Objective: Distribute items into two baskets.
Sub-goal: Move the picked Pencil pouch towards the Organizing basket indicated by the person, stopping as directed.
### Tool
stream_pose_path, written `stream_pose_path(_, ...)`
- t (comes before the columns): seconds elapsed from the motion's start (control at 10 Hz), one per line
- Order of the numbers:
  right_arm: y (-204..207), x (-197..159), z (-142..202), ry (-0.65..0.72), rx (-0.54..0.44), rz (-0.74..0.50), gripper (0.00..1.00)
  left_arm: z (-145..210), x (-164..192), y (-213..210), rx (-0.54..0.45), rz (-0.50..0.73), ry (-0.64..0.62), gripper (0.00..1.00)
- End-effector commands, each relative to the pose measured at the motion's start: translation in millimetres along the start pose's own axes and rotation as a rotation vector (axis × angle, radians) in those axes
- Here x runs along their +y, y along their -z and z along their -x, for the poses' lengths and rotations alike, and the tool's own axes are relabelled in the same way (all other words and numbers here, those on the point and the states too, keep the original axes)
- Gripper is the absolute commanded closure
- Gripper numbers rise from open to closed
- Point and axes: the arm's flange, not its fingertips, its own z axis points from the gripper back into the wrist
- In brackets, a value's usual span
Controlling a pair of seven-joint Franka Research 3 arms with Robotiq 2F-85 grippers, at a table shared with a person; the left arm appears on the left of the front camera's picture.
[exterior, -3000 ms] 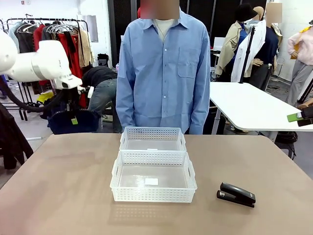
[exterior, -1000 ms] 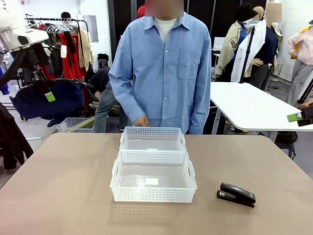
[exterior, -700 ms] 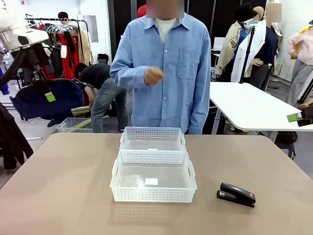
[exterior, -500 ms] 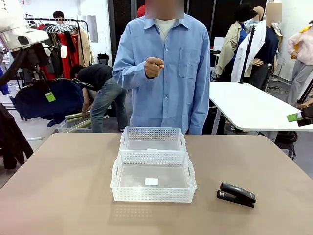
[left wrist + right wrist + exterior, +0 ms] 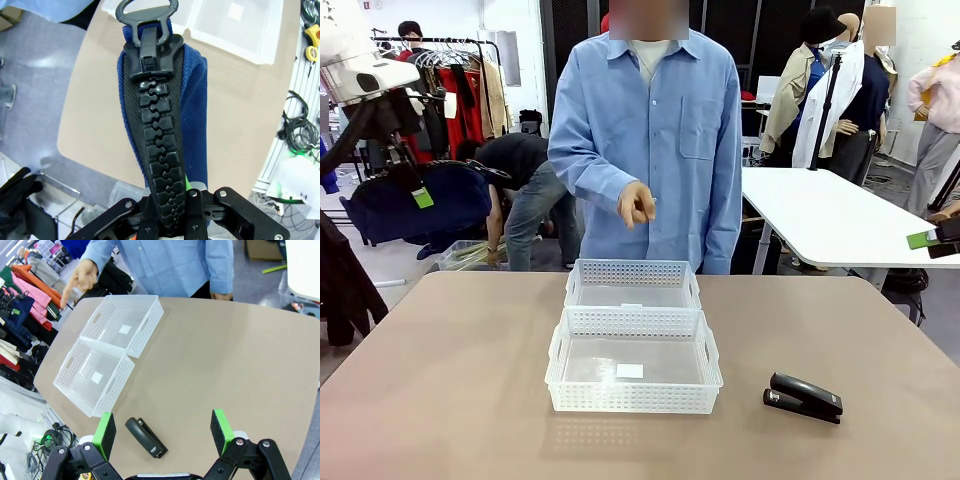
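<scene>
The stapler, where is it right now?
Front view: the black stapler lies flat on the table, right of the wider near basket and apart from it.

Bright, even indoor light falls from above, leaving soft, faint shadows under the baskets [image 5: 634,398] and stapler [image 5: 803,397]. Both wrist views bow at the edges (wide-angle lenses); the pouch [image 5: 195,100] looms oversized.

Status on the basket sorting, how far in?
Done: nothing; the far white lattice plastic basket and near white basket are empty. In hand: left tool is shut on the navy-blue zippered fabric pouch, held in the air. Left: black desk stapler lies on the table below the open right tool.
</scene>
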Motion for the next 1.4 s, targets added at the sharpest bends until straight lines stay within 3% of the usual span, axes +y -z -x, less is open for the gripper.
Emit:
stream_pose_path(0.0,1.4,-1.1,-1.1,-0.003,-0.030,-0.021,0.00,0.6,2.0,-3.1,0.000,-0.008,-0.001,1.00)
stream_pose_path(1.3,1.4,-1.1,-1.1,-0.003,-0.030,-0.021,0.00,0.6,2.0,-3.1,0.000,-0.008,-0.001,1.00)
